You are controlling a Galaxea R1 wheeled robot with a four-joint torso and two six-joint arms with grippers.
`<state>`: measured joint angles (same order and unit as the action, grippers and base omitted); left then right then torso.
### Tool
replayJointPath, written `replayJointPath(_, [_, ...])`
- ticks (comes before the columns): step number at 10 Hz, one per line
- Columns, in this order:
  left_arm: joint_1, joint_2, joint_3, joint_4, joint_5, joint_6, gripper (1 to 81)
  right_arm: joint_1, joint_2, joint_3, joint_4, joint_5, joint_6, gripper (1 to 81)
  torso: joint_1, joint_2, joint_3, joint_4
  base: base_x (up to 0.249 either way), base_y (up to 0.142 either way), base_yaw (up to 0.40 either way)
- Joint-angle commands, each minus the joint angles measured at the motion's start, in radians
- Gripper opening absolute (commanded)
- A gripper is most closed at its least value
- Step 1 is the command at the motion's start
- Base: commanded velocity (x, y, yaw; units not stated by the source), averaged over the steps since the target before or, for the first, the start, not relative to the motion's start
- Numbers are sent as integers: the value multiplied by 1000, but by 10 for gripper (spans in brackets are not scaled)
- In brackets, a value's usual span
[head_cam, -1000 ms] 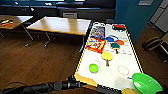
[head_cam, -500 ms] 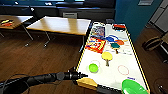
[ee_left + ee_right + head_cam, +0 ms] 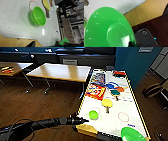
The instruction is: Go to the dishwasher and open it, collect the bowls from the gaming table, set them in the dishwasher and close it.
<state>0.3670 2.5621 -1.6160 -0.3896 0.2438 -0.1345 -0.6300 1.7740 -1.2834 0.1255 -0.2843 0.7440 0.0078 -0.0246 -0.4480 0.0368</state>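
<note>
The long white-topped gaming table (image 3: 117, 122) runs away from me on the right. A small bright green bowl (image 3: 93, 114) stands upright near its front left edge. In the left wrist view the same small bowl (image 3: 38, 15) sits on the speckled top (image 3: 15, 25) beside a red ring. My left gripper (image 3: 84, 120) reaches in just short of the small bowl, at the table edge, apart from it. A wider green bowl (image 3: 132, 134) hangs tilted at the near right corner. My right gripper (image 3: 131, 44) is shut on the rim of the wide bowl (image 3: 109, 28).
A yellow paddle (image 3: 107, 103), other paddles and colourful board games (image 3: 96, 92) lie further up the table. Two wood-topped tables (image 3: 62, 72) stand to the left on dark wooden floor (image 3: 45, 104). A teal wall and a chair (image 3: 152, 89) are at the right. My base (image 3: 144, 33) is below.
My left arm has risen and stretched forward, bringing its gripper closer to the small green bowl. The wide green bowl stays at the near right corner.
</note>
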Motion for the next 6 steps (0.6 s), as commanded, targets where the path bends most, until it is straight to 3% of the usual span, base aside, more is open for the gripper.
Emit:
replayJointPath(1, [-135, 0, 21, -22, 42, -1, 811, 132, -208, 127, -3, -41, 1, 10, 0, 0, 0, 0, 0, 0, 0])
replayJointPath(4, [-156, 57, -39, -22, 69, -1, 811, 103, -305, 144, -15, -41, -15, 10, 0, 0, 0, 0, 0, 0, 0])
replayJointPath(6, [-159, 110, -93, -17, 78, -1, 811, -29, -315, 147, -52, 3, -64, 10, 0, 0, 0, 0, 0, 0, 0])
